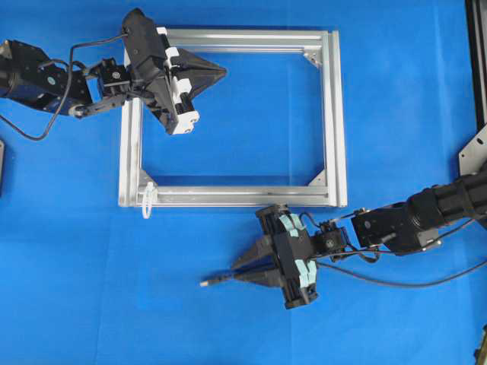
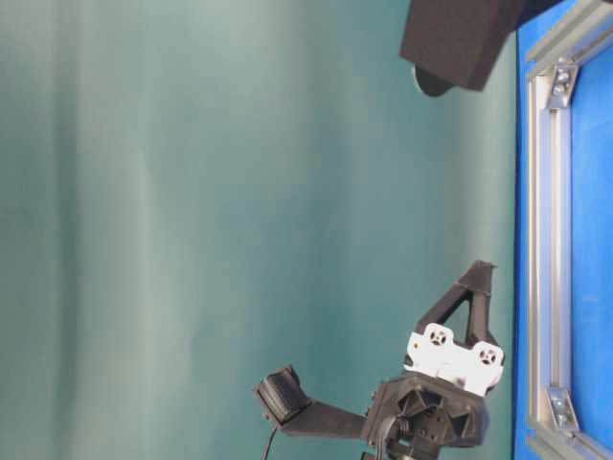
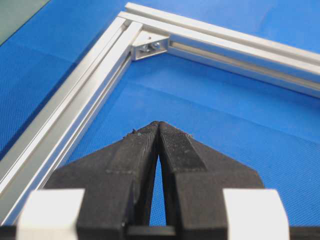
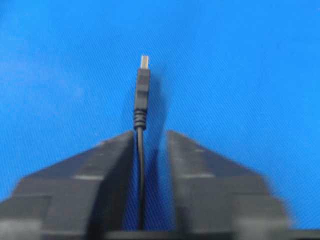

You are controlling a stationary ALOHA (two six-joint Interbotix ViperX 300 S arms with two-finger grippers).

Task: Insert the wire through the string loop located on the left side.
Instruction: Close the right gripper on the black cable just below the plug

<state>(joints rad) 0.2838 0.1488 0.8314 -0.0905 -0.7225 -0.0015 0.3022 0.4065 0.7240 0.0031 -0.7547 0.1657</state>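
The frame (image 1: 331, 114) is brushed silvery metal with a dull shine. The tabletop (image 1: 396, 99) cover looks like matt blue cloth (finely woven). The wire (image 4: 141, 165) is smooth black plastic with a metal tip.
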